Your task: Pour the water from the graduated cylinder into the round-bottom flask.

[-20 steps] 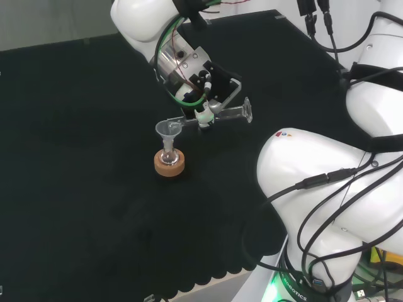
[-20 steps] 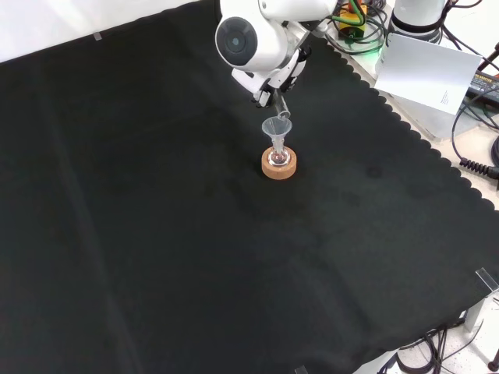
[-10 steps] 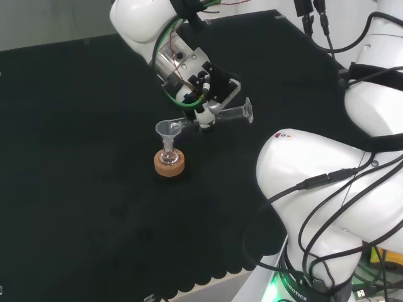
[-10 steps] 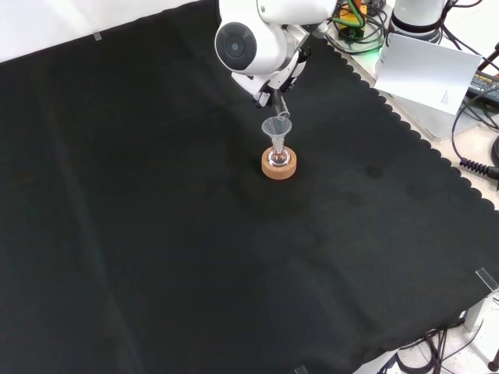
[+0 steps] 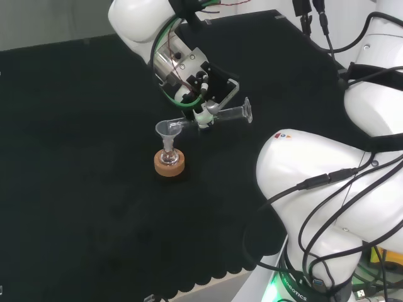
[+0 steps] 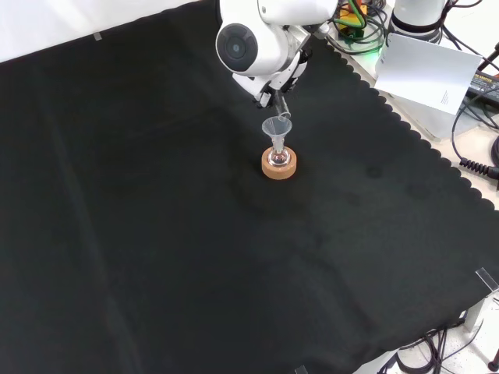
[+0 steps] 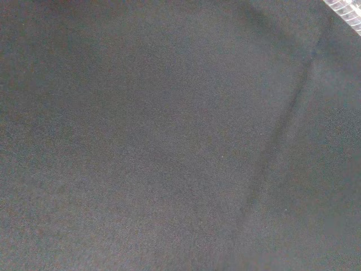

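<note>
The round-bottom flask stands on a cork ring, a clear funnel in its neck. The hand, fingers curled, holds the graduated cylinder nearly level, its mouth at the funnel rim.

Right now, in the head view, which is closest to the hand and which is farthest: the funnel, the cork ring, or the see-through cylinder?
1. Graduated cylinder: held tipped on its side in the hand, its base toward the view's right.
2. Funnel: just left of the hand and a little lower, at the cylinder's mouth.
3. Cork ring: on the cloth beneath the funnel, under the flask.
</note>
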Motion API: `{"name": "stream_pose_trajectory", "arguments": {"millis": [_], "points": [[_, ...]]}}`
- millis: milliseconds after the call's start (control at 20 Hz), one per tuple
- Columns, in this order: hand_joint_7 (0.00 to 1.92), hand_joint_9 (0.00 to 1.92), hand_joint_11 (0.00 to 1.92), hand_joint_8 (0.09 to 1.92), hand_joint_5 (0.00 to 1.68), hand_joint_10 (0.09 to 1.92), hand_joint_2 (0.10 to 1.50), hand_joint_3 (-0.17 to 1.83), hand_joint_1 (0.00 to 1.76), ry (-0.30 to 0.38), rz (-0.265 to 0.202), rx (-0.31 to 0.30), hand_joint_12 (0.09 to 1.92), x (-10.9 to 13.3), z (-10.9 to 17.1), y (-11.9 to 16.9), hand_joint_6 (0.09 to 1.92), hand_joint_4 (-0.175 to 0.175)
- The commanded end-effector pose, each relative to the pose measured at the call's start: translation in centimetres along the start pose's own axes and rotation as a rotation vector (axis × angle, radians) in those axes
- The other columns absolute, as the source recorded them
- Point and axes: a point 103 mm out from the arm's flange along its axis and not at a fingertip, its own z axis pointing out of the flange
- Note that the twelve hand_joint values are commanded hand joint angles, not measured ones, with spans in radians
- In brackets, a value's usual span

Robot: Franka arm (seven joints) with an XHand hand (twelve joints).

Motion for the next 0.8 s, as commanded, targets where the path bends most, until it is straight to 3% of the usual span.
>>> {"name": "stream_pose_trajectory", "arguments": {"millis": [50,800], "points": [[0.78,1.14,1.01,1.35,0.88,0.49,1.22,0.0,1.33,0.041,-0.029,-0.028,0.88,-0.4,0.2,-0.1,0.91,-0.069],[0.77,1.13,1.0,1.36,0.87,0.49,1.22,0.0,1.33,0.326,-0.191,-0.168,0.88,-2.3,1.1,0.0,0.91,-0.069]]}}
